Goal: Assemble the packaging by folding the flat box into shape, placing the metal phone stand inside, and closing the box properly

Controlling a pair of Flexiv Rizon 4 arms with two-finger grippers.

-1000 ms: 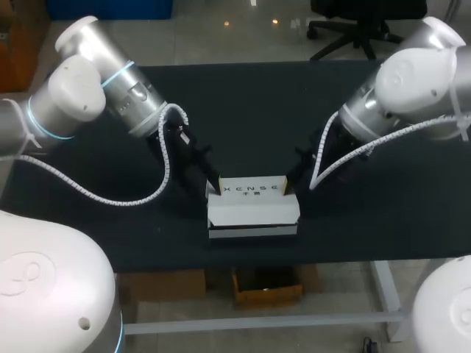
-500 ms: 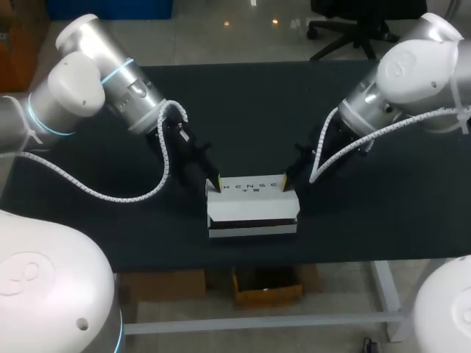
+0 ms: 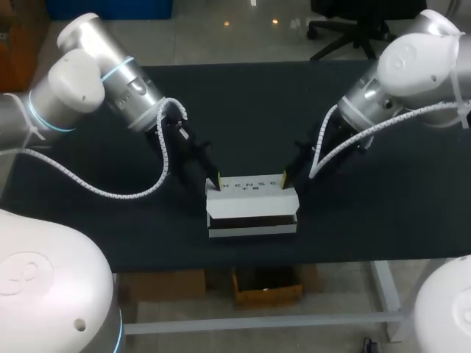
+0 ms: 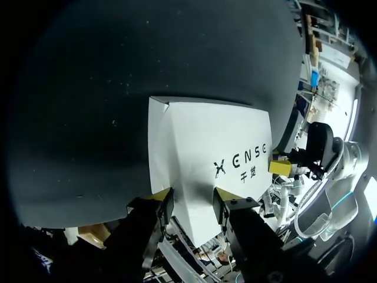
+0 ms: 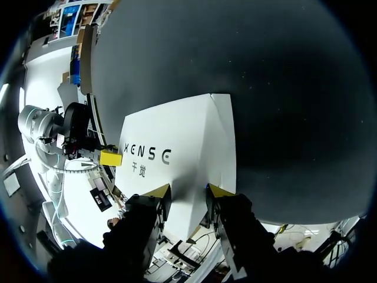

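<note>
1 white box point(image 3: 252, 204); L pincer point(image 3: 218, 179), R pincer point(image 3: 284, 178) at its ends — grip can't tell.

**Overhead light, dark counter, bright white box**

In the head view the light falls from above. The pale shells of the left arm point(image 3: 81, 81) and right arm point(image 3: 416, 66) carry soft highlights along their upper sides. The black counter point(image 3: 257, 110) soaks up the light, so shadows barely show on it. The white box point(image 3: 252, 208) stands out brightly, with a dark band under its lid. In both wrist views the box is evenly lit and nearly glaring, while the dark bodies of the left claw point(image 4: 191, 197) and right claw point(image 5: 187, 191) sit in shade.
</note>
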